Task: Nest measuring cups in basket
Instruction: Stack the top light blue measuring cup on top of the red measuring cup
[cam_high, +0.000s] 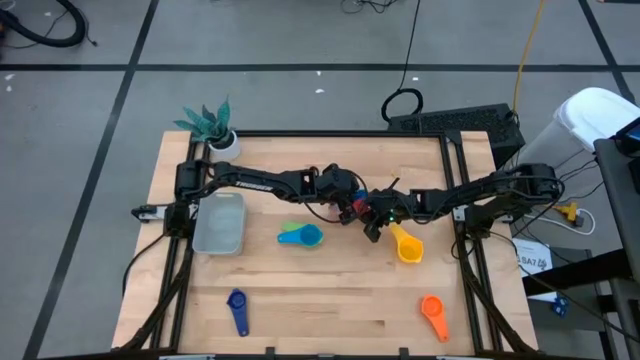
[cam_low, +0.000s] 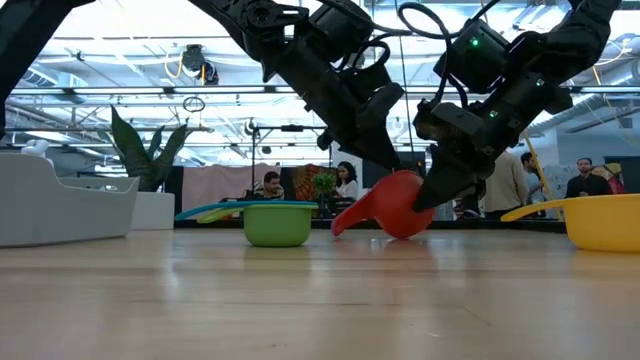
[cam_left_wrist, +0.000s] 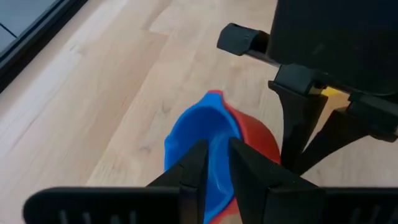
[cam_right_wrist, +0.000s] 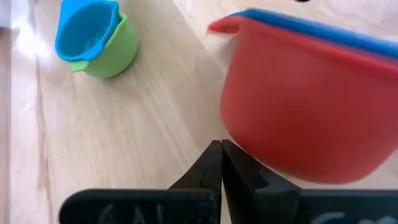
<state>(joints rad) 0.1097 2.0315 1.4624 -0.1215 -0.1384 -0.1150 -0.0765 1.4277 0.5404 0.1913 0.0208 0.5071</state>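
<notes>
Table, mid-task. Basket (cam_high: 219, 224): pale grey-blue tray near the table's left side, under the left arm, nothing seen inside it. Red cup (cam_low: 398, 204): near the table's centre, tilted with its bowl off level and its handle angled down toward the wood, a blue cup (cam_left_wrist: 202, 142) nested inside it. Left gripper (cam_left_wrist: 216, 163): over the nested pair, its two fingers narrowly apart and holding nothing. Right gripper (cam_right_wrist: 221, 157): just beside the red cup's outer wall on the opposite side, jaws pressed together, holding nothing; whether it touches the wall cannot be told. Green cup (cam_right_wrist: 109, 52): upright on the wood left of the pair, a light blue cup (cam_right_wrist: 84, 30) nested in it. Yellow cup (cam_high: 407, 245): on the table just right of the grippers. Orange cup (cam_high: 433, 314): near the front right corner, well apart from the others. Dark blue cup (cam_high: 238, 308): near the front edge, left of centre. Small white pot with a plant (cam_high: 214, 127): back left corner. People stand in the room beyond the table.
</notes>
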